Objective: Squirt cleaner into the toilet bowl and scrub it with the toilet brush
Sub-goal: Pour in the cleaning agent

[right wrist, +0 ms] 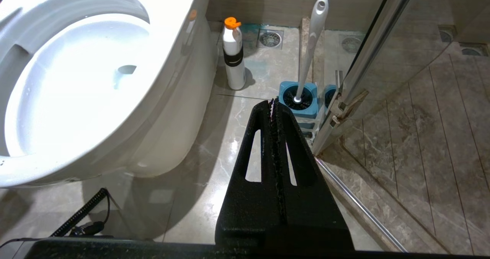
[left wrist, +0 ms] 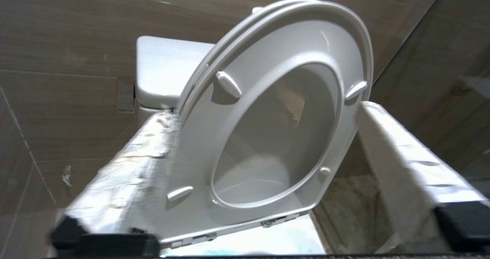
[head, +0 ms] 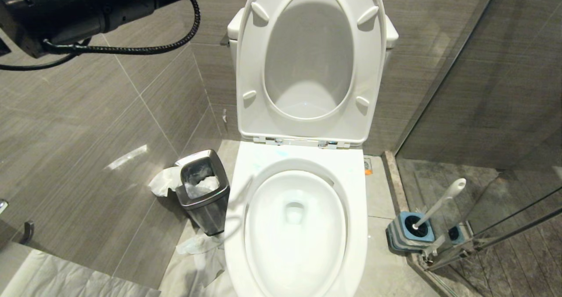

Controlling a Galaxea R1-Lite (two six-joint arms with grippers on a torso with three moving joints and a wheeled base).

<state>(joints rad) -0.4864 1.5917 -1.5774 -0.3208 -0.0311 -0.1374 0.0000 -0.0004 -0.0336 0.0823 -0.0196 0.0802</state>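
The toilet bowl (head: 358,200) stands open in the middle, its white seat and lid (head: 246,68) raised against the tank. My left arm (head: 66,11) hangs high at the upper left. My left gripper (left wrist: 264,111) is open, its pale wrapped fingers (left wrist: 398,151) spread wide and holding nothing, with the raised seat (left wrist: 199,144) beyond them. The toilet brush (head: 441,200) leans in its blue holder (head: 410,233) on the floor to the right of the bowl. My right gripper (right wrist: 272,102) is shut and empty, well above the floor, pointing at the holder (right wrist: 298,98). The cleaner (right wrist: 234,56), a white bottle with an orange cap, stands beside the bowl (right wrist: 164,29).
A small square steel bin (head: 204,191) holding paper stands left of the bowl, with crumpled paper (head: 199,253) on the floor around it. A glass shower door (head: 483,112) and its metal frame (right wrist: 363,59) close off the right side. A floor drain (right wrist: 270,39) lies behind the bottle.
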